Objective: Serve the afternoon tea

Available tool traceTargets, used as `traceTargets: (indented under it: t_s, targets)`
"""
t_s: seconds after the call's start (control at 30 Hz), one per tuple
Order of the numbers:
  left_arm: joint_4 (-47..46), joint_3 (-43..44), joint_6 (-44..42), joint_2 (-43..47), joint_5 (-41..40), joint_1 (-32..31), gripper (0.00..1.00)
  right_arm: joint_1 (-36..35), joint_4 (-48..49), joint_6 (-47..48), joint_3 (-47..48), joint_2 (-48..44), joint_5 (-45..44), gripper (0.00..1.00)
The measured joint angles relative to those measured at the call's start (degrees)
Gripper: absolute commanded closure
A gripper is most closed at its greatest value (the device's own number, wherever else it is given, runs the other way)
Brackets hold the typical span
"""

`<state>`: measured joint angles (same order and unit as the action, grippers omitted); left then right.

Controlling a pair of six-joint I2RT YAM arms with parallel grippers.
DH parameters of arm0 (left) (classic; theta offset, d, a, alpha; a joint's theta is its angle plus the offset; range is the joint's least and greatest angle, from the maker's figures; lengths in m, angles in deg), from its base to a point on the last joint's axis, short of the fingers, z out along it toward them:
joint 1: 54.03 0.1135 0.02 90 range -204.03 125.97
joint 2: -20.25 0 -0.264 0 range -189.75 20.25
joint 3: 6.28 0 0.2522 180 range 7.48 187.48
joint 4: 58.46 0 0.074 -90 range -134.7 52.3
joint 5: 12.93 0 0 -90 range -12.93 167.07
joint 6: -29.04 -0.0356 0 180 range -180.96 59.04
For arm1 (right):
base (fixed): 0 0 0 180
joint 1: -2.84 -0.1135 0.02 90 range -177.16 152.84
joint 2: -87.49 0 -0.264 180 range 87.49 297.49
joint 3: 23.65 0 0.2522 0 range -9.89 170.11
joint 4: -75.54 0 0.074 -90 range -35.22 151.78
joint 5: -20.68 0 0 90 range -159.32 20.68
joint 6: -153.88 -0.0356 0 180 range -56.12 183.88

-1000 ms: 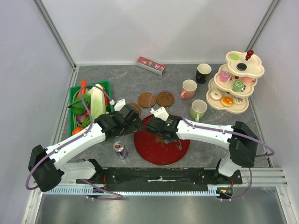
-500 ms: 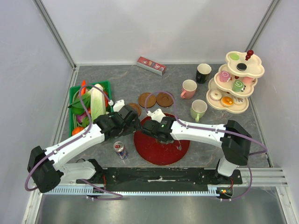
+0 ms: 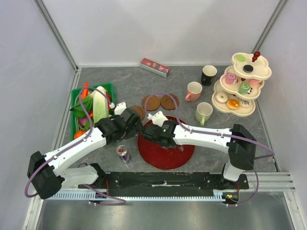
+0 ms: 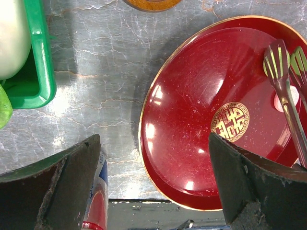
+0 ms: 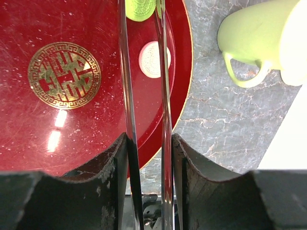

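Observation:
My right gripper [image 3: 165, 138] hovers over the red plate [image 3: 158, 158] and is shut on metal tongs [image 5: 165, 96]. A green macaron [image 5: 140, 7] sits between the tong tips; I cannot tell if it is pinched. A white macaron [image 5: 153, 60] lies on the plate. My left gripper [image 3: 134, 125] is open and empty over the plate's left rim [image 4: 144, 124]. Three brown saucers [image 3: 151, 102] lie behind the plate. The black mug [image 3: 208, 74], pink mug [image 3: 193, 91] and pale green mug [image 3: 203, 113] stand beside the cream stand [image 3: 242, 84], which holds several pastries.
A green crate [image 3: 76, 98] of vegetables is at the left. A small drink can [image 3: 124, 153] stands just left of the plate, beside my left finger [image 4: 76, 177]. A red box [image 3: 155, 67] lies at the back. The arm rail runs along the near edge.
My right gripper has risen slightly over the plate with the tongs. My left gripper has shifted slightly to the left and stays open.

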<state>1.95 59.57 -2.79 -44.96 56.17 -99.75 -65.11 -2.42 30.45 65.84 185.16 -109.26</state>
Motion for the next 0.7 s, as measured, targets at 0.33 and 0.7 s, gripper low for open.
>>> traceTargets:
  t_s: [0.33, 0.7]
  targets:
    - [0.0, -0.6, 0.0, 0.0, 0.0, 0.1, 0.01, -2.4, -1.7, -0.3, 3.1, -3.3, -1.0, 0.56]
    - [0.0, -0.6, 0.0, 0.0, 0.0, 0.3, 0.01, -1.9, -7.1, -0.7, 12.1, -11.5, -6.6, 0.57]
